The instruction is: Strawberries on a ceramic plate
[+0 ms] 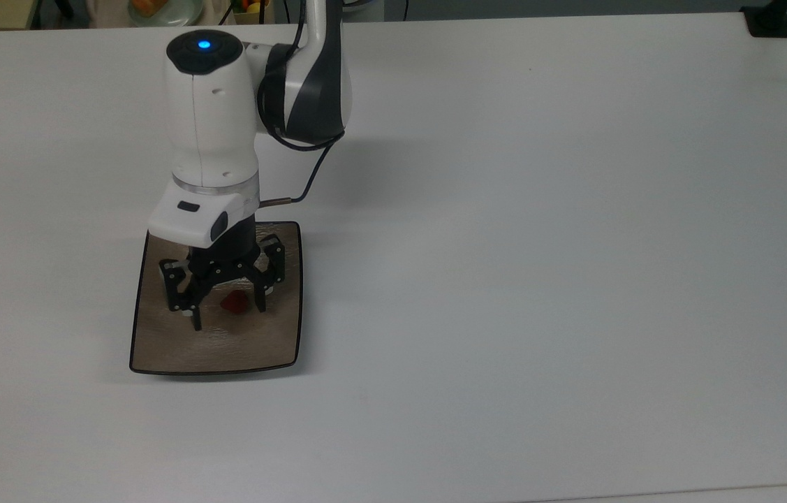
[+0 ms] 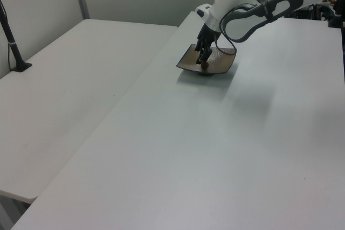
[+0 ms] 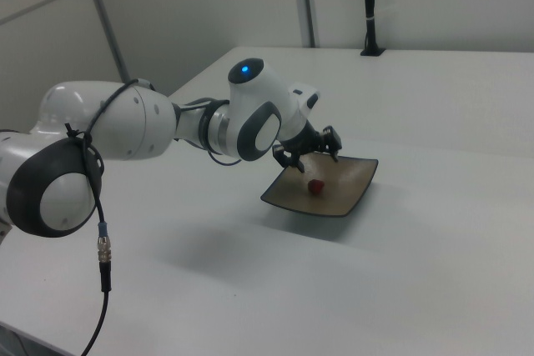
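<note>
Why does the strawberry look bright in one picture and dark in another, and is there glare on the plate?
In the top view the strawberry reads red between the open gripper fingers; in the left view it is a dark speck. The ceramic plate shows a pale sheen in the top view, and the arm's soft shadow falls on the table.

White table (image 1: 540,244); ceramic plate (image 1: 156,342) directly on it.

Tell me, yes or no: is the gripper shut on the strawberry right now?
No. In the top view the gripper stands open, and the strawberry lies free on the ceramic plate between its fingers.
</note>
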Motion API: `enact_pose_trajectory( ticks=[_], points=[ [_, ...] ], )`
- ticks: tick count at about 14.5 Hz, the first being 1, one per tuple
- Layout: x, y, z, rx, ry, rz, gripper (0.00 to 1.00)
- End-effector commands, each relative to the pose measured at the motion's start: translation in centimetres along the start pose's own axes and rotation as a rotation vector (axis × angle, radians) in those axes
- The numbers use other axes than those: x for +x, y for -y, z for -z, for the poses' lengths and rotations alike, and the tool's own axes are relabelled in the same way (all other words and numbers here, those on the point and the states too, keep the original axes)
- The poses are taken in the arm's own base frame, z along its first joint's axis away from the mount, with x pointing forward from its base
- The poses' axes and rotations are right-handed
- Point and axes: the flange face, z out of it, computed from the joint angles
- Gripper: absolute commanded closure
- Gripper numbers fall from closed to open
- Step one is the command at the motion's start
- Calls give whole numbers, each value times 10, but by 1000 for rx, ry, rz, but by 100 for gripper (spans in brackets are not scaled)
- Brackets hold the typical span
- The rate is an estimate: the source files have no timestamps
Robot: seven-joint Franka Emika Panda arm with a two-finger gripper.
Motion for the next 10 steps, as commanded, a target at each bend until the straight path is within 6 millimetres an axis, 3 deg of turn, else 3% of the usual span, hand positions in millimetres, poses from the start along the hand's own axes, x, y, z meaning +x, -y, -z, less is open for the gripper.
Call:
enact_pose_trajectory(
  ticks=[1,6,10],
  points=[
    [3,-6,58,-23,-36,-15,0],
    [4,-12,139,60,68,-102,0],
    [-4,3,203,150,216,-227,0]
  ],
)
